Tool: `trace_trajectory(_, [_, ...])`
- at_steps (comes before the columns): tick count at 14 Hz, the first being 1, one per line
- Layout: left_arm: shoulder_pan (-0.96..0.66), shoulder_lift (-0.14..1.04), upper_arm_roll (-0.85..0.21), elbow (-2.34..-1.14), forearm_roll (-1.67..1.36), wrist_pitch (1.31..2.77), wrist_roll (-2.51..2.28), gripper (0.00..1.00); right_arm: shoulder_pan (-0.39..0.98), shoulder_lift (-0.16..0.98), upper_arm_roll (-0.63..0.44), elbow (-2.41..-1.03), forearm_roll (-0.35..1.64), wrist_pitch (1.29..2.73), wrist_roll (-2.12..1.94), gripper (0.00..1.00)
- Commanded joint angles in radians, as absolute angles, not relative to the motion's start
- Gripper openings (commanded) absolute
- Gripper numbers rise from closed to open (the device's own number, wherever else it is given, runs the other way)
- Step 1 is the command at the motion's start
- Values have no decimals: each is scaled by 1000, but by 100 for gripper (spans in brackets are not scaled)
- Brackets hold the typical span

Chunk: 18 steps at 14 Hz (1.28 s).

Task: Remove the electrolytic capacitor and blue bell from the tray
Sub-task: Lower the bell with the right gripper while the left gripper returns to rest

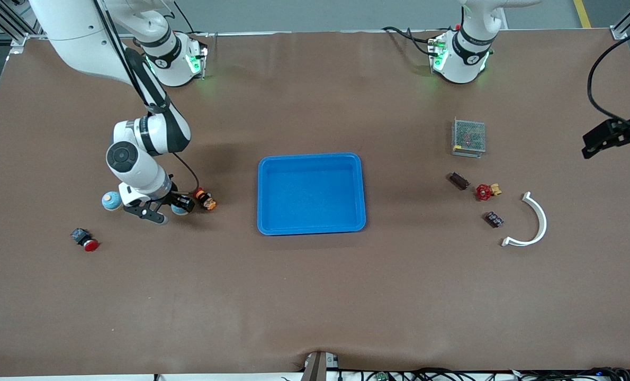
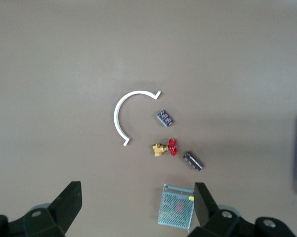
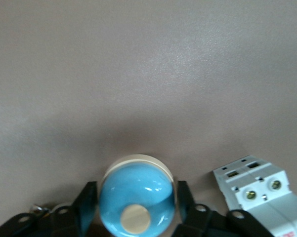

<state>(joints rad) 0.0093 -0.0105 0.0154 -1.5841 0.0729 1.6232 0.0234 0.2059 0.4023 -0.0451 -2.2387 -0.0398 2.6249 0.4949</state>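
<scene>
Glossy blue bell (image 3: 137, 197) has a cream knob.

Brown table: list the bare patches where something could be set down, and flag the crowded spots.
Bare: the blue rectangular plastic tray is empty inside, and the brown table is open between the tray and the front camera. Crowded: the cluster by the white curved plastic piece and metal mesh box, and around the right gripper, straddling a blue dome bell.
</scene>
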Motion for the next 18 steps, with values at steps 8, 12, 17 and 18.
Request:
trace_trajectory(8, [-11,-74,-9,-1608,57,1519,43,100,160,299,-21,-1807,-2,1910,397,100])
trace_trajectory(12, [-9,-74,-25,-1602,58,1520,44,100,138,298,-28,-1610,-3,1754,305,100])
trace_trajectory(17, [-5,-77,-28,-1600,57,1519,48,100,62,298,-31,-1343,-18,1502,141,100])
trace_trajectory(18, [-3,-77,-28,-1600,57,1519,48,100,48,296,-32,-1310,-23,1468,137,100])
